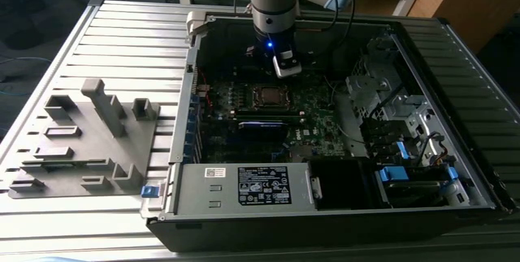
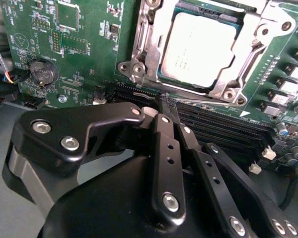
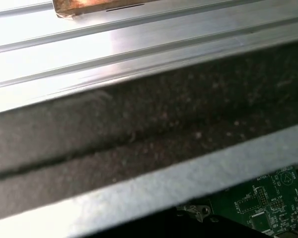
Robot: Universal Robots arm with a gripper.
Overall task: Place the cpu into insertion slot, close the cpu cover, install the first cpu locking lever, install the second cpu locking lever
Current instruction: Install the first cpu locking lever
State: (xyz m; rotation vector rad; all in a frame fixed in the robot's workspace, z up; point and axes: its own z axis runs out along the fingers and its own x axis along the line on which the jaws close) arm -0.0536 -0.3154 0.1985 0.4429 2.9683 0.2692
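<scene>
Black linkage bars of the gripper [image 2: 165, 101] take up the foreground of the second wrist view, its fingers drawn together with nothing between them. In the exterior view the gripper [image 1: 286, 69] hangs inside the open computer case [image 1: 243, 222], just above centre of the frame and just above the insertion slot [image 1: 268, 95].

Just beyond the fingertips, the cpu [image 2: 196, 47] lies flat in that slot, silver top up. The cpu cover [image 2: 148, 44] appears to be down around it, framing the chip. The placing and closing look done, so the step in hand seems to be the locking levers. I cannot tell whether either lever is latched yet.

To do it well, the closed fingertips should bear on the lever's free end only, never on the chip's top or the thin cover. The push wants to be steady, downward first and then sideways under the catch. The black memory slots [image 2: 223, 129] lie between the gripper and the socket, so the approach should stay clear of them and of the small parts on the circuit board [image 2: 79, 44].
</scene>
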